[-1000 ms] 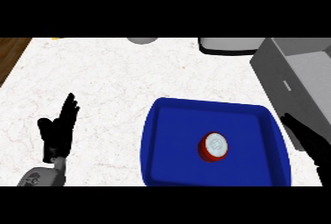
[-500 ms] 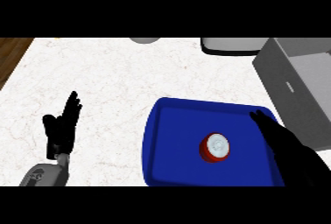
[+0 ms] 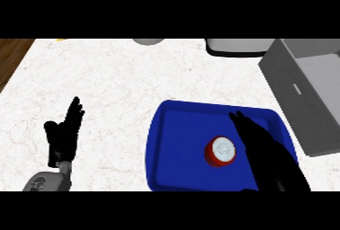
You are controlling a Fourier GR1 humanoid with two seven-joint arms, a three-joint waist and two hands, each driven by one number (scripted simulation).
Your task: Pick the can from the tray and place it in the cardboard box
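1. A blue tray [image 3: 179, 134] lies on the white marbled counter [image 3: 119, 81], in the near right part of the scene. Its raised rim runs all round, and its near edge meets the lower limit of the view.
2. The can [image 3: 222, 151] stands upright inside the tray, at about the tray's middle. It has a red body and a pale round top that faces up.
3. The right hand [image 3: 262, 143] comes in from the near right and lies over the tray's right half. Its fingers are straight and together, pointing far and slightly left.
4. The left edge of this hand is just beside the can's right side. Whether it touches the can cannot be told. Nothing is curled round the can.
5. The left hand [image 3: 63, 132] shows at the near left, over bare counter and well apart from the tray. Its fingers are straight and point up and away, with the thumb set off to the left. It holds nothing.
6. A grey forearm end [image 3: 45, 182] shows below the left hand at the near edge.
7. The cardboard box [image 3: 312, 90] stands at the right, far of the tray's right corner. It looks grey and its top is open.
8. A dark-rimmed grey container [image 3: 235, 46] sits at the far edge, just left of the box.
9. A rounded grey object [image 3: 149, 41] shows at the far edge, further left.
10. A strip of brown wood [image 3: 12, 56] borders the counter at the far left.
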